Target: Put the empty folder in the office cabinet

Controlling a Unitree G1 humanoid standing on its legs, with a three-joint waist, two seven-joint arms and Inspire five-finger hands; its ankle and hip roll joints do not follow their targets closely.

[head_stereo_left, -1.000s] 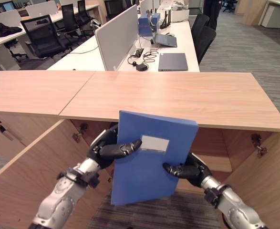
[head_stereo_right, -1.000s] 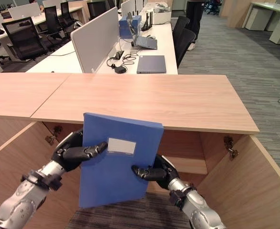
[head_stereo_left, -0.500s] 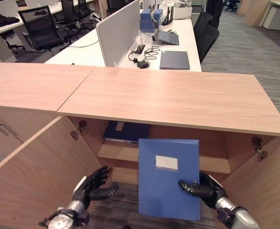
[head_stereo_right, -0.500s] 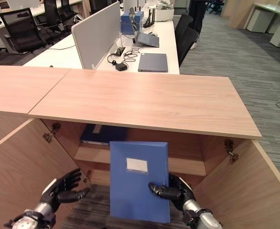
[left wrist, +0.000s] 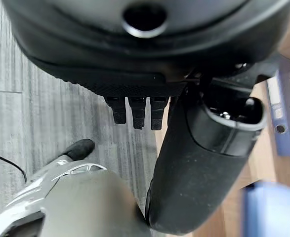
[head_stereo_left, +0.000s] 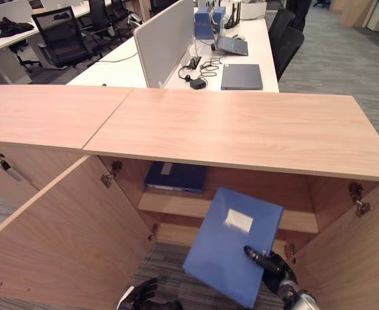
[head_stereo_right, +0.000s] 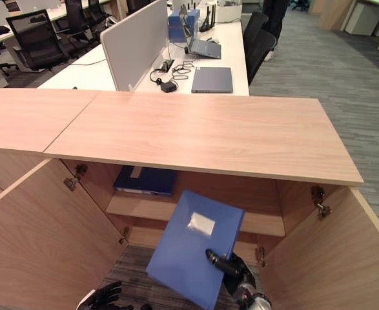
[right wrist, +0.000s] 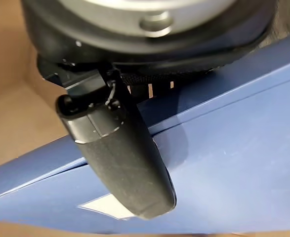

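The blue folder [head_stereo_left: 231,248] with a white label hangs tilted in front of the open cabinet, its top leaning toward the space above the shelf. My right hand [head_stereo_left: 272,265] is shut on the folder's lower right edge. Its thumb [right wrist: 122,158] presses on the blue cover [right wrist: 233,163] close to the label. My left hand [head_stereo_right: 102,297] is low above the carpet, apart from the folder, fingers relaxed and holding nothing.
A dark blue folder [head_stereo_left: 175,176] lies flat on the cabinet's shelf. Both doors stand wide open, the left one [head_stereo_left: 60,239] and the right one [head_stereo_left: 354,258], flanking the opening. The wooden top [head_stereo_left: 241,126] overhangs it. Desks, a laptop and chairs stand beyond.
The right hand has lowered the folder and tipped its top toward the cabinet opening. The left hand has sunk toward the floor. The camera has shifted slightly.
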